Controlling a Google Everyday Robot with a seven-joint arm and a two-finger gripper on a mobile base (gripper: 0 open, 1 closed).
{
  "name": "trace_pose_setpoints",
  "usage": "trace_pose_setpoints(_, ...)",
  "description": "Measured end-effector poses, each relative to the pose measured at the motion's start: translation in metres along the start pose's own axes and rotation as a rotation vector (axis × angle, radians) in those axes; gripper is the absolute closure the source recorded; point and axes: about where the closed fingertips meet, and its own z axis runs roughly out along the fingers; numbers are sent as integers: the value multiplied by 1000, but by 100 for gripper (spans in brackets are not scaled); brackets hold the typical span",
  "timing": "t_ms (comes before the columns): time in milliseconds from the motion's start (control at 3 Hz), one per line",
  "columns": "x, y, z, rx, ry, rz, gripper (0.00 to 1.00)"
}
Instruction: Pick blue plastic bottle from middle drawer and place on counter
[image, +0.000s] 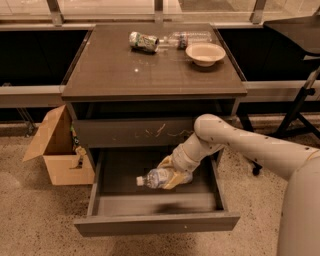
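The blue plastic bottle (154, 178) is being pinched by the claw (175, 176), whose fingers are being pressed against the bottle's body. The bottle is being held on its side, white cap pointing toward the desk's left edge, inside the open middle drawer (155, 226). It is seemingly being kept just clear of the drawer floor, since a shadow is being cast there, nearer the front panel. The arm is being reached in from the desk's right side, beneath the closed upper drawer front (150, 132) with its white scratch marks. The step in hand is judged to be the lifting-out, with the grasp made and the placing on the desk top (140, 70) not yet done. For the next move, the bottle is probably best raised straight up in front of the desk's front edge, because the space directly above it is open. Only then can it be carried up and over that edge. A landing spot is being offered by the front and middle of the desk top. The far edge is being taken up by a crushed green container (142, 41) and a longer clear bottle (189, 37), with a pale bowl (205, 53) toward the far right corner. A cardboard box (56, 150) is sitting on the floor beside the desk's left side, out of the likely path.
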Motion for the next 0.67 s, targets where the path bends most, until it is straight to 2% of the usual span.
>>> trace_pose_setpoints(333, -28, 13, -37, 2, 90, -48, 100)
trace_pose_setpoints(667, -69, 28, -91, 68, 197, -129, 100)
